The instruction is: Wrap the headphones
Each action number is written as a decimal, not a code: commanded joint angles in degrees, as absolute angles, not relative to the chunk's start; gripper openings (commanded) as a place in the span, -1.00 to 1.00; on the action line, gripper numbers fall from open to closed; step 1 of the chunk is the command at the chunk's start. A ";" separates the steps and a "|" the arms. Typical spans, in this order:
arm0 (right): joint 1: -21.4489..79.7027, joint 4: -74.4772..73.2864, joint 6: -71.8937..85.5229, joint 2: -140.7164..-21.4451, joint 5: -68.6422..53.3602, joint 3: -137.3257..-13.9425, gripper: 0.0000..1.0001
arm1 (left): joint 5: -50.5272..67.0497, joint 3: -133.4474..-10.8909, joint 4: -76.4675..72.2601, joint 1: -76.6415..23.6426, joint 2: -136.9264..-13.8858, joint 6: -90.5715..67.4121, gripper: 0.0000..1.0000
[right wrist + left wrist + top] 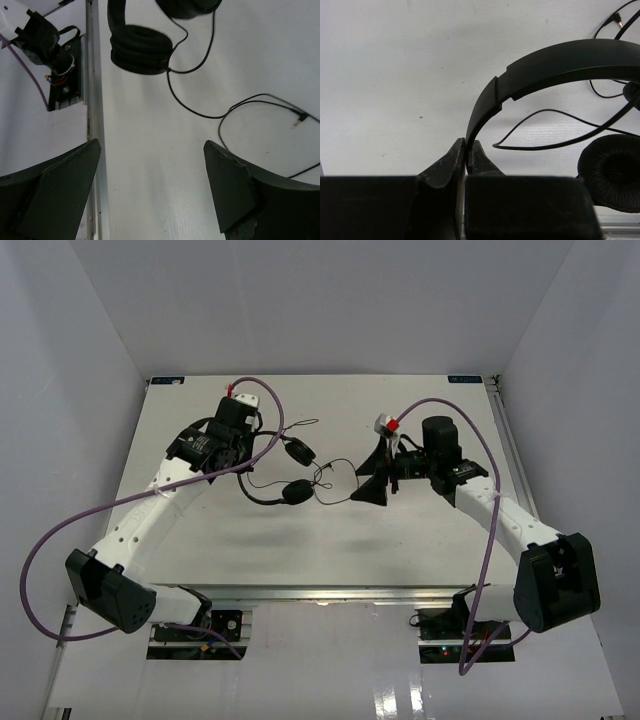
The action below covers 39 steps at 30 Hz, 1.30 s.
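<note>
Pinched fingers fill the foreground at the left wrist: the left gripper [468, 150] is clamped tight on the thin headband [560, 62], anchoring it, I'd say, so the cord [545, 112] can be wound round. One earcup [612, 172] shows low to the right.

Over to the right wrist: the right gripper [150, 175] is spread wide with nothing between its fingers, above loose loops of cord, the plug [301, 119] off to one side. It looks ready to fetch the wire.

From above, the headphones [297, 492] hang from the left gripper, well above the table [330, 550], cord trailing towards the right claw.
</note>
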<state>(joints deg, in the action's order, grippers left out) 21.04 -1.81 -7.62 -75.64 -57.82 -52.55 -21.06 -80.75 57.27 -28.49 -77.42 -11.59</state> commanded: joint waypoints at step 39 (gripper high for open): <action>30.23 -6.10 -36.48 -66.41 -29.10 -52.24 -0.84 | -15.51 -73.57 53.45 -28.74 -73.55 -16.36 -1.00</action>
